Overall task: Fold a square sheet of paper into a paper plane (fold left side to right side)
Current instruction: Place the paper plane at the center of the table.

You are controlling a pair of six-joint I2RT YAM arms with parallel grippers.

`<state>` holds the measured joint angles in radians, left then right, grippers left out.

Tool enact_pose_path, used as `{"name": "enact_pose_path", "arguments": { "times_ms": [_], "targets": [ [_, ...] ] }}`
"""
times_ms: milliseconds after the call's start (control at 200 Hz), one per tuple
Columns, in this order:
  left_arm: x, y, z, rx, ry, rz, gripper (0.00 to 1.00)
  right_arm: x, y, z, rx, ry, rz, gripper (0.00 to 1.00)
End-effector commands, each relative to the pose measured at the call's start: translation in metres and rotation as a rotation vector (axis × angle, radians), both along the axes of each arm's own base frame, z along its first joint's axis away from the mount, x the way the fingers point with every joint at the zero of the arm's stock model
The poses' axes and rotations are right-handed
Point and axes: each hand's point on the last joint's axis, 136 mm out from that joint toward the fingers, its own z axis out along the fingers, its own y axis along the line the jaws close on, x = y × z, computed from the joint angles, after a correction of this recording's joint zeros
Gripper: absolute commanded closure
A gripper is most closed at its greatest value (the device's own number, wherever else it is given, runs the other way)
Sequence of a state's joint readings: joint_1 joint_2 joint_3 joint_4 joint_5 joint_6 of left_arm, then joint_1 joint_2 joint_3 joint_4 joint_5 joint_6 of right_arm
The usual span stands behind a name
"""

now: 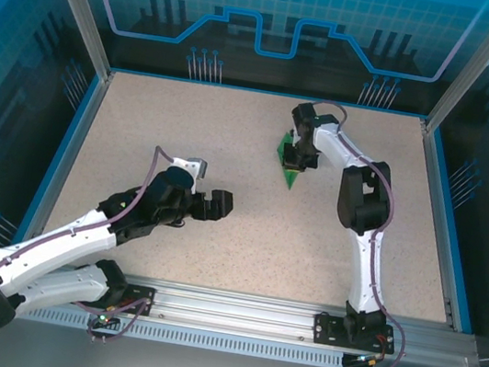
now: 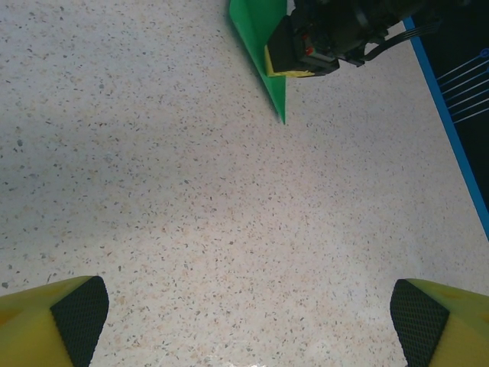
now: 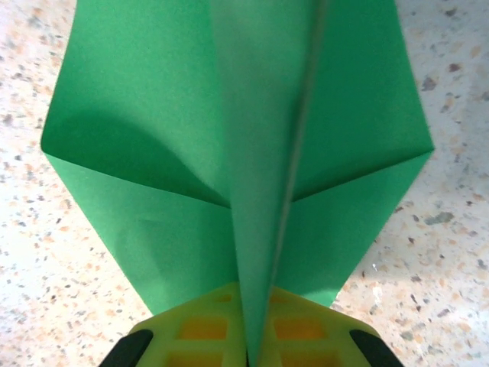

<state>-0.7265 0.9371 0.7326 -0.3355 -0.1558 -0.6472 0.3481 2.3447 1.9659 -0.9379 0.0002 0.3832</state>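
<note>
The paper plane (image 1: 289,161) is bright green, creased into a dart whose point aims toward the near side of the table. My right gripper (image 1: 296,160) is shut on its raised middle fold. In the right wrist view that fold stands pinched between the yellow fingers (image 3: 202,330), and the wings of the paper plane (image 3: 145,115) spread flat to both sides. My left gripper (image 1: 209,198) hangs open over bare table to the plane's near left, nothing between its fingertips (image 2: 76,317). From the left wrist view the paper plane (image 2: 260,30) and the right gripper (image 2: 294,57) show at the top.
The speckled beige table (image 1: 235,126) is bounded by blue edging and metal posts. A metal rail (image 1: 233,317) with both arm bases runs along the near edge.
</note>
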Motion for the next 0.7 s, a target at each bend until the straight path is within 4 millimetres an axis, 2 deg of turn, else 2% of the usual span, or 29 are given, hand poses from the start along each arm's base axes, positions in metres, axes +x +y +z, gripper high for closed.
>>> {"name": "enact_pose_path", "arguments": {
  "times_ms": [0, 220, 360, 560, 610, 630, 695],
  "targets": [
    [0.002, -0.004, 0.010, -0.002, -0.018, -0.030, 0.01, -0.005, -0.006, -0.012, -0.033, 0.050, 0.019, 0.91],
    [0.003, -0.007, 0.010, 0.003, -0.015, -0.035, 0.01, -0.007, -0.002, -0.016, -0.026, 0.058, 0.039, 0.85],
    [0.005, -0.007, 0.009, 0.007, -0.014, -0.029, 0.01, -0.006, -0.001, -0.010, -0.030, 0.042, 0.054, 0.82],
    [0.008, -0.009, 0.010, 0.043, 0.002, -0.040, 0.01, -0.007, -0.002, 0.009, -0.043, 0.003, 0.072, 0.77],
    [0.009, -0.010, 0.012, 0.040, -0.001, -0.044, 0.01, -0.009, -0.003, 0.007, -0.057, 0.005, 0.079, 0.75],
    [0.010, -0.010, 0.013, 0.039, 0.000, -0.045, 0.01, -0.008, -0.003, 0.020, -0.053, -0.019, 0.081, 0.75],
    [0.012, -0.010, 0.015, 0.031, 0.000, -0.042, 0.01, -0.010, -0.002, 0.029, -0.057, -0.036, 0.089, 0.73]
  ]
}}
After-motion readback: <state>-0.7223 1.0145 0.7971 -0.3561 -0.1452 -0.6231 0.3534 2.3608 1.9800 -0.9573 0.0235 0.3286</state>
